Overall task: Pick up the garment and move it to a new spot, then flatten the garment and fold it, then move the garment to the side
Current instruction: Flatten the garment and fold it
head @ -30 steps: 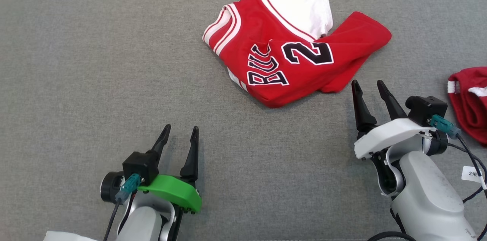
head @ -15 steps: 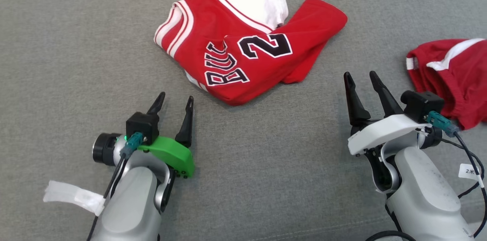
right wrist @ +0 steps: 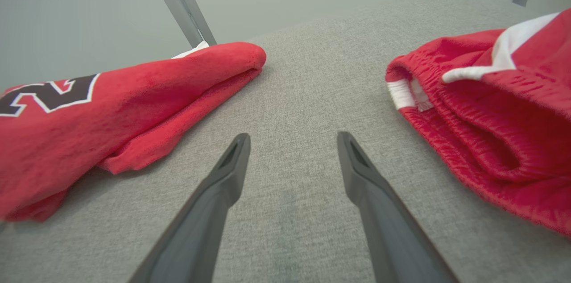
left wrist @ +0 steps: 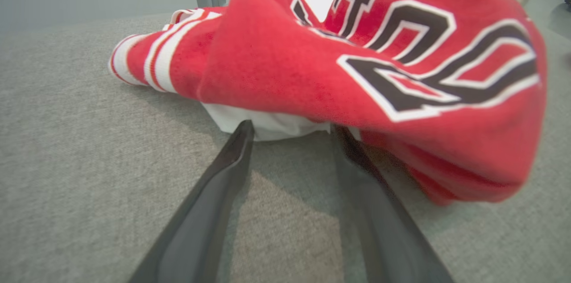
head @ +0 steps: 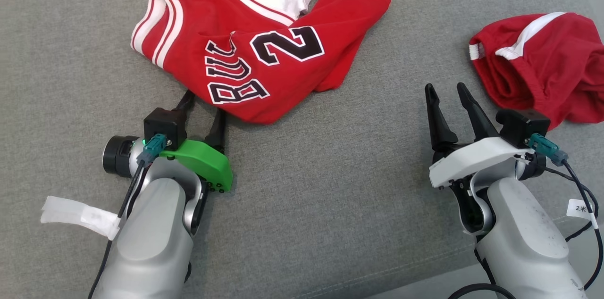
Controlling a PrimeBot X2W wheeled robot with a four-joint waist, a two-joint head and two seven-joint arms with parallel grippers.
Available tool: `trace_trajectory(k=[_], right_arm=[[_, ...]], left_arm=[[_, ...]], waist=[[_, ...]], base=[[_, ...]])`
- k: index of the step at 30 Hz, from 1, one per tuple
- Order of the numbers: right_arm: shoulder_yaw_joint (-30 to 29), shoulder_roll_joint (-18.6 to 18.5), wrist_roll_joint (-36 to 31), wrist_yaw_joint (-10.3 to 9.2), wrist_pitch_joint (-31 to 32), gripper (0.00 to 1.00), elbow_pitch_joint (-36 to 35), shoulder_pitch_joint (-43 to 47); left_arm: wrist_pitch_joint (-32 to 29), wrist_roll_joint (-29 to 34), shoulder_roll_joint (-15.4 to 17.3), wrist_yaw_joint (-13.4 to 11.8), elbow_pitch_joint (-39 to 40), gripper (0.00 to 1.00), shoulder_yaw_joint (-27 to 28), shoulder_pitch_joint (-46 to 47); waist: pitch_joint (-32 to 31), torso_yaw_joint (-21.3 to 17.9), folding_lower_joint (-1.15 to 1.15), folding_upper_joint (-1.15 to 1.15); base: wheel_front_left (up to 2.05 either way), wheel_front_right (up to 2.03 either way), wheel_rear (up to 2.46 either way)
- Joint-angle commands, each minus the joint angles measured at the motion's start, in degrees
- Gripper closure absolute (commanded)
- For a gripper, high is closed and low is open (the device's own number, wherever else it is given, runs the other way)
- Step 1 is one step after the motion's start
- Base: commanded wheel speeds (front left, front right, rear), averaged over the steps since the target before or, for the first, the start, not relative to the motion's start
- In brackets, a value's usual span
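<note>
Head view: red jersey [head: 255, 49] is lying crumpled on the grey table [head: 330, 186], upper left of centre. Its white trim is showing, and so is black lettering with a white outline: "BUL", cut by a crease, then a big "2". The left gripper [head: 203, 105], with its green cover [head: 203, 162], is sitting at the jersey's near edge. Its jaws are standing wide and both tips are disappearing under the fabric. The right gripper [head: 444, 87] is also spread wide, gripping nothing, and is hovering over bare table between the jersey and a pair of red shorts [head: 538, 68] with a white stripe. A white tag [head: 579, 208] is hanging on the right arm's cable, reading "2米".

Left wrist view: fingers are standing apart. One tip is touching the white cloth under the jersey's hem and the other is going beneath the red fold. Lettering is looming close, too cropped to read.

Right wrist view: fingers are spread with only grey cloth between them. Part of the jersey's "2" is showing at left, and the shorts' elastic waistband is showing at right.
</note>
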State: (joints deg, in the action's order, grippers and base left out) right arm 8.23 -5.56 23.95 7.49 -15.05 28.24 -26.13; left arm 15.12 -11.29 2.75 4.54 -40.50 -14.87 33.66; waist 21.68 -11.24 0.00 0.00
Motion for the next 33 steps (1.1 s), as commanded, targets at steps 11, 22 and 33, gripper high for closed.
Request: trace_trajectory(k=[11,22,33], right_arm=[[-2.27,0.23,0.29,-0.01,-0.17,0.0,0.71,1.52],[-3.21,1.23,0.96,-0.01,-0.17,0.0,2.32,5.62],[-3.25,2.21,2.07,-0.01,-0.17,0.0,2.38,6.27]], left_arm=[[0.01,-0.96,0.28,1.82,5.04,1.0,2.91,-2.13],[0.0,1.46,0.63,2.7,22.97,1.0,5.1,-6.01],[-1.98,3.74,9.39,2.92,19.18,1.0,2.66,1.09]], waist=[[-2.83,2.24,0.0,0.0],[-12.57,11.44,0.0,0.0],[-12.32,11.07,0.0,0.0]], base=[[0.0,0.0,0.0],[0.0,0.0,0.0],[0.0,0.0,0.0]])
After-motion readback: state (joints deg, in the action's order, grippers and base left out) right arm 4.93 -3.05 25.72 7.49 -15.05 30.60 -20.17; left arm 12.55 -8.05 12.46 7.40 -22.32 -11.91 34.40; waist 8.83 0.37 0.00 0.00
